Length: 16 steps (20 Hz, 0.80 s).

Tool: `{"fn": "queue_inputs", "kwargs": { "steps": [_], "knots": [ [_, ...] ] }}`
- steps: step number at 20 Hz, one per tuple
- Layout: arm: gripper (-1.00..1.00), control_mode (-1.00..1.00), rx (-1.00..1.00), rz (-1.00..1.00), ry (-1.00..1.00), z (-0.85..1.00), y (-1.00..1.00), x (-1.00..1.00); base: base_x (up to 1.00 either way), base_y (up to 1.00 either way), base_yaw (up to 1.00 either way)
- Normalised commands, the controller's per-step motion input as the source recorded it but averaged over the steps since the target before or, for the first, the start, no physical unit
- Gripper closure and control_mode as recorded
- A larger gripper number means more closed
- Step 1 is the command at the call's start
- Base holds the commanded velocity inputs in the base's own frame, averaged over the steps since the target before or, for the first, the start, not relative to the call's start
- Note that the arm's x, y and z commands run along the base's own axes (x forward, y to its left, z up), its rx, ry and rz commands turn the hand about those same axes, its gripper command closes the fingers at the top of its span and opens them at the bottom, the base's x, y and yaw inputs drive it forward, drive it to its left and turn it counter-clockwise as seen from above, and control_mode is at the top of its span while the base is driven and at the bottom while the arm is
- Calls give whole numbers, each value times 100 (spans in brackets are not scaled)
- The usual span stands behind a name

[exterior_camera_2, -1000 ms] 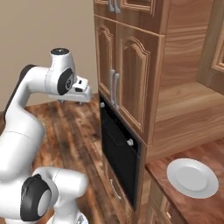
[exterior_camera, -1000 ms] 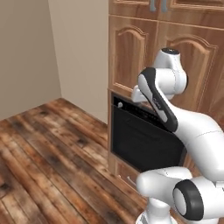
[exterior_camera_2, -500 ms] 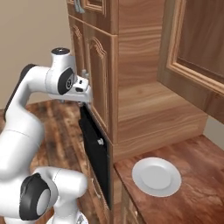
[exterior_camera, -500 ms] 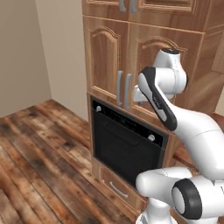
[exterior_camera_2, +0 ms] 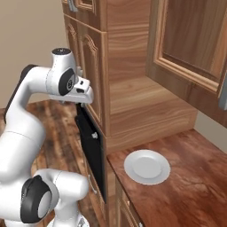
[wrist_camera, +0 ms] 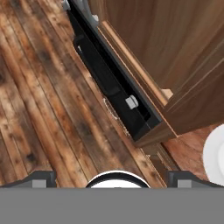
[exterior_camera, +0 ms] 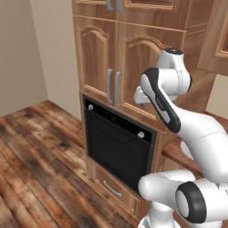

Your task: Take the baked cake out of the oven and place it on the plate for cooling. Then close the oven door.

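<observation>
The black oven (exterior_camera: 115, 121) sits in wooden cabinetry, and its oven door (exterior_camera: 116, 151) stands shut and upright under two silver knobs. The baked cake is hidden. A white plate (exterior_camera_2: 146, 166) lies on the reddish counter right of the oven (exterior_camera_2: 91, 146). My gripper (exterior_camera: 139, 96) hangs in front of the cabinet doors above the oven's right end, apart from it. In the right base view the gripper (exterior_camera_2: 85, 97) is above the oven's front. The hand view looks down on the oven door (wrist_camera: 105, 74), a knob (wrist_camera: 131, 102) and the plate (wrist_camera: 216, 153). My gripper (wrist_camera: 111, 178) is open and holds nothing.
Arched wooden cabinet doors (exterior_camera: 111, 58) with silver handles rise above the oven, and a drawer (exterior_camera: 111, 189) sits below it. Plank floor (exterior_camera: 35, 151) stretches out in front and to the left. The counter (exterior_camera_2: 190, 177) has an upper cabinet (exterior_camera_2: 190, 40) over it.
The base has driven, so both views have shifted: the oven now sits more centrally, and the plate too. The arm keeps its pose and the gripper stays open.
</observation>
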Motion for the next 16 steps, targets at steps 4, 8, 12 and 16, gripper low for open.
{"fn": "queue_inputs", "kwargs": {
  "steps": [4, 8, 12, 16],
  "knots": [
    [-100, -100, 0, 0, 0, -4, -13, 0, 0, -6, -1],
    [-100, -100, 0, 0, 0, 0, 2, 0, 0, 0, 0],
    [-100, -100, -5, 0, 0, -2, 56, 18, 0, 0, 0],
    [-100, -100, -18, 1, 0, -24, 97, 30, 0, 0, 0]
  ]
}}
